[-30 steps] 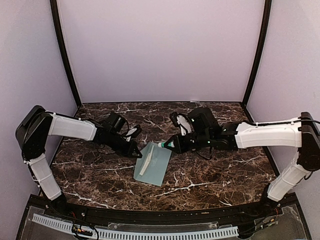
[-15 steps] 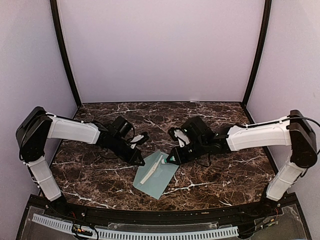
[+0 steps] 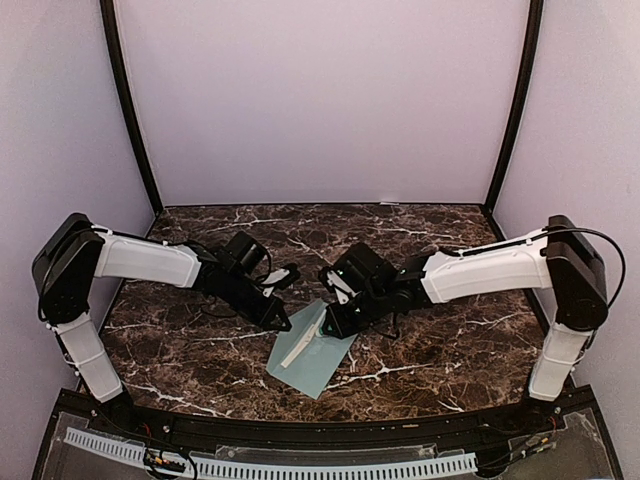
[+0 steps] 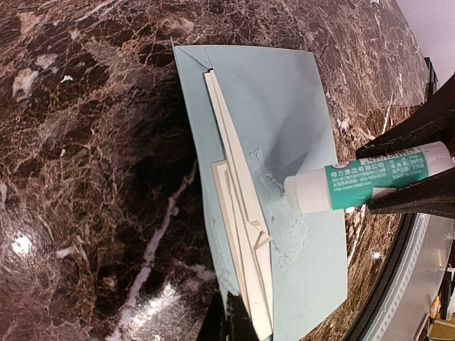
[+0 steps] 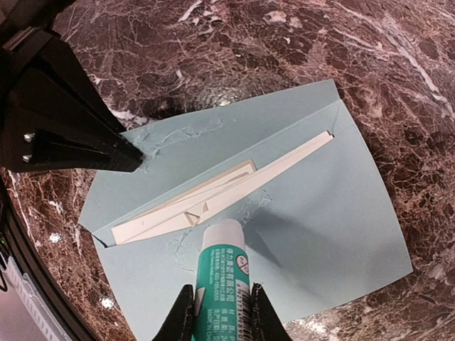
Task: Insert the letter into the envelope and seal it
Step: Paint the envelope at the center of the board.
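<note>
Teal paper lies flat on the dark marble table (image 3: 450,340): the envelope (image 5: 320,213), near the front middle, with the cream letter (image 5: 234,186) tucked in so that only thin folded edges show along the crease. The left pincer (image 3: 283,322) is fully shut with nothing in it, its tip pressing on the envelope's edge to pin it. The right pincer (image 5: 219,302) is closed round a green-and-white glue stick (image 5: 222,259), whose white end touches the teal paper just beside the letter's edge; wet smears show there. The step in hand looks to be gluing. Done well, the stick would run in a light, even stroke along the teal border, clear of the letter, with the left tip keeping the envelope from sliding.
</note>
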Robot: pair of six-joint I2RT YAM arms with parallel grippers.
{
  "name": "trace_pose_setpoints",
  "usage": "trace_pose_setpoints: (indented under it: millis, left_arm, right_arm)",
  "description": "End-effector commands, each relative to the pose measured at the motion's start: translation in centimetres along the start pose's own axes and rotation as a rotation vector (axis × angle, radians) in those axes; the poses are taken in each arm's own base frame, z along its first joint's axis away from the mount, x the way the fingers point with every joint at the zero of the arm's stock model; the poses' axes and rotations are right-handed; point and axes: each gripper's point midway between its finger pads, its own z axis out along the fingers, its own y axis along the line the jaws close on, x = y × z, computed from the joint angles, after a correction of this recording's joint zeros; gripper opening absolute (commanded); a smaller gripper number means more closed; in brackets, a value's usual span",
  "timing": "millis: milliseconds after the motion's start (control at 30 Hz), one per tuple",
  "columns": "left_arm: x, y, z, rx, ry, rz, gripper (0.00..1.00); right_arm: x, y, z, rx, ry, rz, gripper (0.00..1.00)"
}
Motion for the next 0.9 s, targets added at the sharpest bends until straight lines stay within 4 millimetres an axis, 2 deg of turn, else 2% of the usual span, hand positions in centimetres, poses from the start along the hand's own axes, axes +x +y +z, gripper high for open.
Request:
trace_pose_setpoints:
  millis: [0, 267, 500, 867]
  left_arm:
    - [-0.7, -0.8, -0.9, 0.006, -0.015, 0.029, 0.0]
    - [-0.8, -0.8, -0.8, 0.012, -0.012, 0.027, 0.0]
    - [-0.7, -0.9, -0.7, 0.02, -0.011, 0.024, 0.0]
    - [-0.7, -0.9, -0.5, 0.022, -0.007, 0.014, 0.0]
  right_arm:
    - [-0.1, -0.2, 0.3, 0.04, 0.006, -0.025, 0.06]
    - [-0.2, -0.3, 1.2, 0.055, 0.013, -0.038, 0.06]
    - [0.6, -0.6, 1.8, 0.078, 0.041, -0.057, 0.06]
    - [2.0, 1.4, 1.9, 0.037, 0.087, -0.103, 0.06]
